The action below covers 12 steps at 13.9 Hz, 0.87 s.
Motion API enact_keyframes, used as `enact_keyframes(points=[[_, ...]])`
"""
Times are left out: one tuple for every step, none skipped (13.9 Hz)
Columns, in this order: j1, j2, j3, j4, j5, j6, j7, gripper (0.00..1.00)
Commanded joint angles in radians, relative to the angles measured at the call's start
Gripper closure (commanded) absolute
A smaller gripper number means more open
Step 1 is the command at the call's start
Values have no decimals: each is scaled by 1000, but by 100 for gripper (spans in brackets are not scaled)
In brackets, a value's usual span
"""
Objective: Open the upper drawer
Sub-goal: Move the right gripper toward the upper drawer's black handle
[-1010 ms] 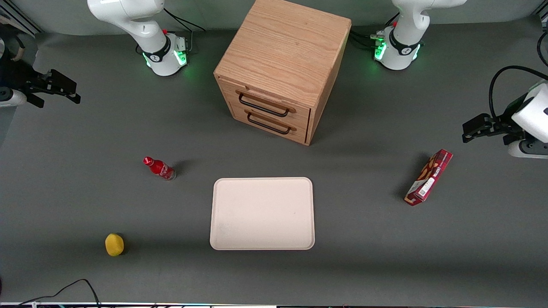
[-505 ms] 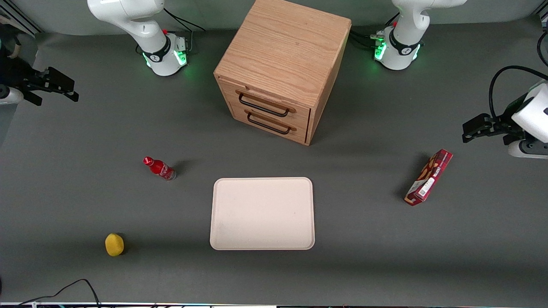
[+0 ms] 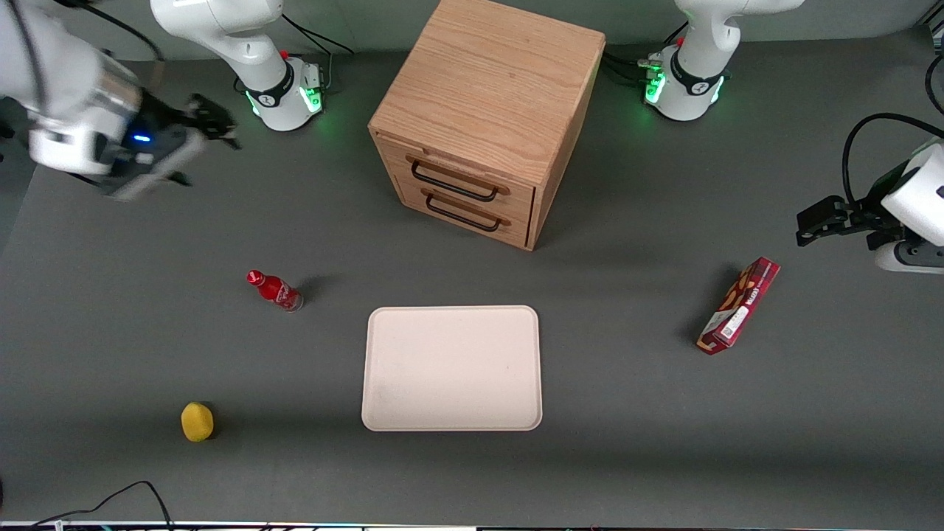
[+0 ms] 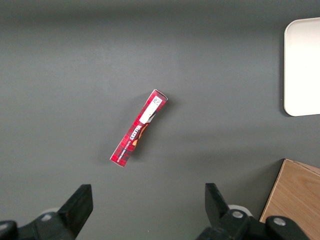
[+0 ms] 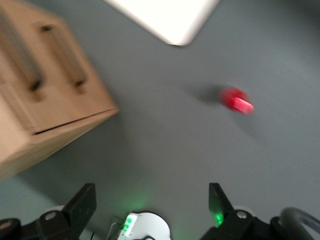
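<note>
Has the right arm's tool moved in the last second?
Yes. The tool has swung in from the working arm's table edge toward the cabinet, fingers open; the upper drawer is shut.

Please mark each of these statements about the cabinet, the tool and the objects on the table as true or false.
1. The upper drawer is shut. True.
2. The tool grips the drawer's handle. False: it is open, in the air, toward the working arm's end of the table.
3. The tray holds the lemon. False: the lemon lies on the table.
4. The red bottle stands farther from the front camera than the lemon. True.
</note>
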<state>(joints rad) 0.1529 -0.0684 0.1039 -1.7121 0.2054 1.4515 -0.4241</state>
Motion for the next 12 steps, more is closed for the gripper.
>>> enact_keyframes(points=[[-1,146,72,67,127,22,-94,0],[-1,188,124,95,129,53,-99,0],[-1,235,175,120,126,76,-99,0],[-1,281,212,135,121,99,-99,0],[-1,318,236,140,127,133,-97,0],[4,346,259,140,129,170,-96,0],[13,372,279,138,129,203,-88,0],[17,401,290,138,129,236,-84,0],[17,426,309,137,129,266,-82,0],[19,449,321,134,129,295,-65,0],[31,470,329,137,123,321,-14,0],[42,490,345,138,115,349,25,0]])
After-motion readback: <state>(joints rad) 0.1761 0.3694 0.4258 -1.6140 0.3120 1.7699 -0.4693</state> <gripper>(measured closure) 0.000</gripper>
